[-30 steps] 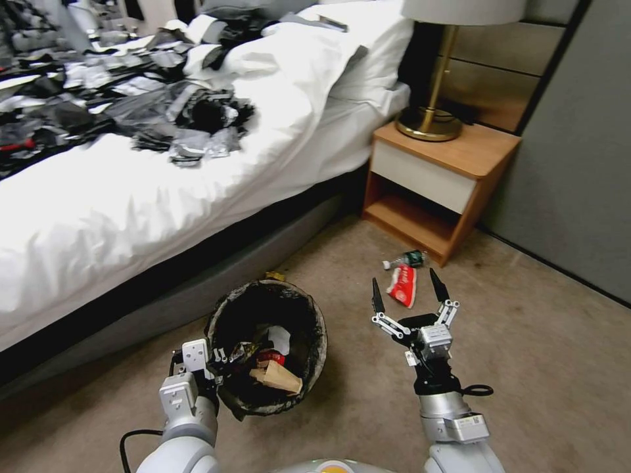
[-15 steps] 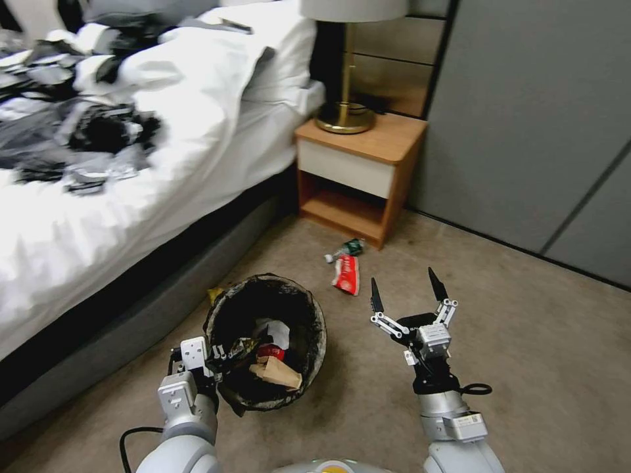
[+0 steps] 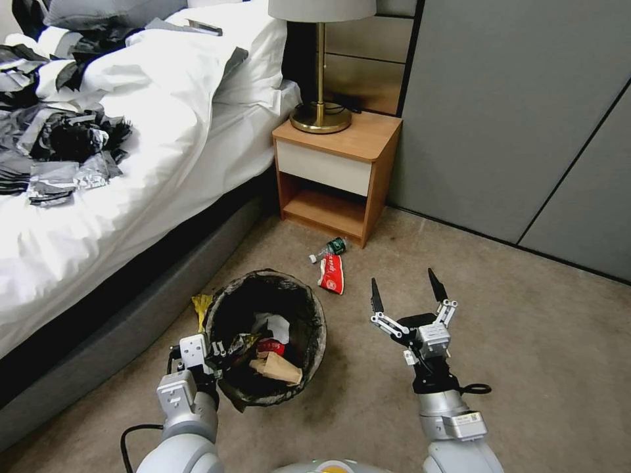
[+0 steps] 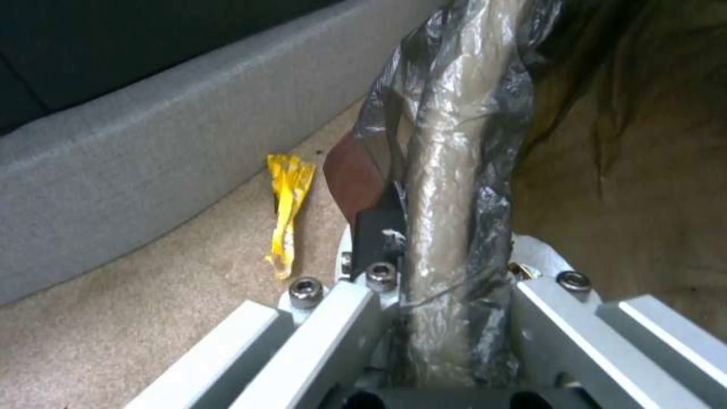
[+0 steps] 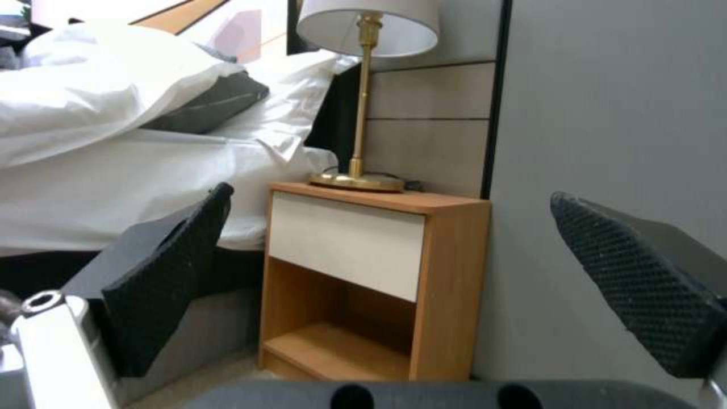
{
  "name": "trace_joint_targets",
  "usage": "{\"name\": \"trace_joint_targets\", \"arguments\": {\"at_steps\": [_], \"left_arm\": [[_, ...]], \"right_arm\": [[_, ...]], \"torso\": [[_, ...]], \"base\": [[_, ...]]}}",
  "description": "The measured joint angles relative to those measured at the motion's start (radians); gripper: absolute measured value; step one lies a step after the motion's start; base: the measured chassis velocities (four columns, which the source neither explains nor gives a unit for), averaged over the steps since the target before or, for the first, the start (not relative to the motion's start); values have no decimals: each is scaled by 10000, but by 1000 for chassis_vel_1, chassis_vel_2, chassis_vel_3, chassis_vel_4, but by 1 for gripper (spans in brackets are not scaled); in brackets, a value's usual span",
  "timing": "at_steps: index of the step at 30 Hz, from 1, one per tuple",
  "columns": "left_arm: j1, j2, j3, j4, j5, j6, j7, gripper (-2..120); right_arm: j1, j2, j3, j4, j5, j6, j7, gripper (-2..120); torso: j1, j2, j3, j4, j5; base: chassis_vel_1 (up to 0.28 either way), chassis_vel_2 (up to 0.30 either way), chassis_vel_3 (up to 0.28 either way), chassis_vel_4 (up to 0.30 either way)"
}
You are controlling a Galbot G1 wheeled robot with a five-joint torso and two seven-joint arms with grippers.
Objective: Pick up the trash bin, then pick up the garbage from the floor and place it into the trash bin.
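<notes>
The trash bin (image 3: 317, 314), round with a dark liner, hangs low over the carpet at my left. My left gripper (image 3: 220, 358) is shut on its near rim, and the bagged rim (image 4: 447, 170) runs between the fingers in the left wrist view. Inside lie a brown paper scrap (image 3: 279, 371), a red wrapper (image 3: 269, 345) and white tissue (image 3: 277, 325). Garbage on the floor: a red-and-white wrapper (image 3: 330, 272), a small clear bottle (image 3: 330, 248) and a yellow wrapper (image 3: 200, 305) (image 4: 288, 204). My right gripper (image 3: 403, 284) (image 5: 390, 199) is open and empty, right of the red-and-white wrapper.
A wooden nightstand (image 3: 335, 164) with a brass lamp (image 3: 321, 66) stands behind the litter, between the bed (image 3: 131, 217) and grey wall panels (image 3: 513, 118). Black and silver plastic sheets (image 3: 59, 144) lie on the bed. Bare carpet (image 3: 539, 341) spreads to the right.
The camera has swung right, so bed, nightstand and floor litter sit further left in the picture. Both grippers and the held bin keep their places in it.
</notes>
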Motion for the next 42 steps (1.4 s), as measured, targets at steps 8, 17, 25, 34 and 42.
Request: {"name": "trace_joint_targets", "arguments": {"at_steps": [8,17,25,34,42], "left_arm": [[-10,13,-14,-26,6,7,0,0],[-32,23,-40,-56,10,31,-2,0],[-22,16,-48,-62,19,35,-1,0],[-9,8,-56,-92,27,35,-1,0],[16,-12,-49,-93,37,39,-1,0]], "right_arm": [[-7,4,9,-111,-34,56,-140,100],[6,0,82,-187,-35,174,-286,100],[2,-15,93,-216,-38,211,-329,100],[128,1,86,-349,-29,810,-582,100],[143,9,38,-413,-45,976,-671,100]], "torso": [[-1,1,-1,-1,-1],[0,0,2,-1,0],[-1,0,0,-1,-2],[1,-1,2,1,-1],[0,0,-2,0,0]], "base": [[-31,28,26,-18],[-168,160,155,-162],[-205,204,195,-188],[-171,180,166,-162],[-35,19,29,-27]]}}
